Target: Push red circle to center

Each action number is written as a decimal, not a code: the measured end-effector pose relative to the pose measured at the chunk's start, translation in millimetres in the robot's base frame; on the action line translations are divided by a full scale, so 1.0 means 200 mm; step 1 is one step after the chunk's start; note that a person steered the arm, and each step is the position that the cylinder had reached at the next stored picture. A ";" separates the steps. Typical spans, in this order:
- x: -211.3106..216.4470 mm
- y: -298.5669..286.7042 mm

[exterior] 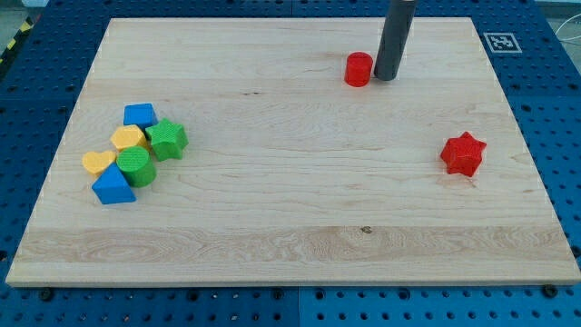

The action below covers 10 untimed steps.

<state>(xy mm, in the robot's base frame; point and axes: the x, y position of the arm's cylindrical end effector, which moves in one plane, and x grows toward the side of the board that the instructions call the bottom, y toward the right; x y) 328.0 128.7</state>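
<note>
The red circle [359, 69] sat near the desk's [272, 227] top edge, my tip [385, 78] touching its right side. I had no hand, only the rod. Pushing well meant circling above it, then driving down-left.

readable text: none | fiducial marker [501, 42] — board's top-right corner — no lettering

Tip: you'll find my tip [385, 78] at the far side of the board [290, 227], right of centre, right against the red circle's [359, 69] right side.
Red star [463, 153]: well apart, nearer you, close to the right edge.
Left cluster: six blocks packed together.
Cluster order: blue block [140, 115] farthest; yellow block [130, 138] just nearer; green block [167, 140] on its right; green circle [135, 166] nearer again; yellow heart [98, 163] on its left; blue triangle [112, 186] nearest.
</note>
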 end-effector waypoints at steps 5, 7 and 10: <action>0.26 -0.02; 0.01 0.05; -0.08 -0.17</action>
<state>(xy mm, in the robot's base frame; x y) 311.4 95.3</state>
